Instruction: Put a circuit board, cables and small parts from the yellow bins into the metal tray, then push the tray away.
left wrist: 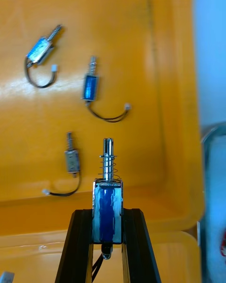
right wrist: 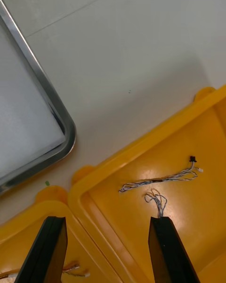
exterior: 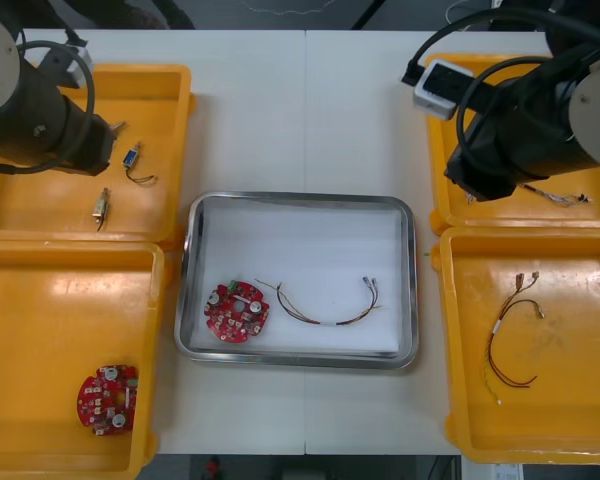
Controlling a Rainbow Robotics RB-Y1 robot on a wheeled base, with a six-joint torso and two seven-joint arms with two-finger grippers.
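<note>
My left gripper (left wrist: 107, 217) is shut on a small metal part (left wrist: 108, 193), a blue body with a spring and pin, held above the far left yellow bin (exterior: 170, 100). Three more small metal parts (left wrist: 91, 86) lie in that bin beyond the fingers. My right gripper (right wrist: 106, 226) is open above the near corner of the far right yellow bin (right wrist: 197, 137), where a twisted blue and white cable (right wrist: 160, 180) lies just ahead of the fingertips. The metal tray (exterior: 410, 250) holds a red circuit board (exterior: 236, 311) and a red and yellow cable (exterior: 325, 305).
Another red circuit board (exterior: 107, 397) lies in the near left yellow bin (exterior: 40, 300). A red and yellow cable (exterior: 510, 330) lies in the near right yellow bin (exterior: 570, 400). Bare table separates the tray from the bins on both sides.
</note>
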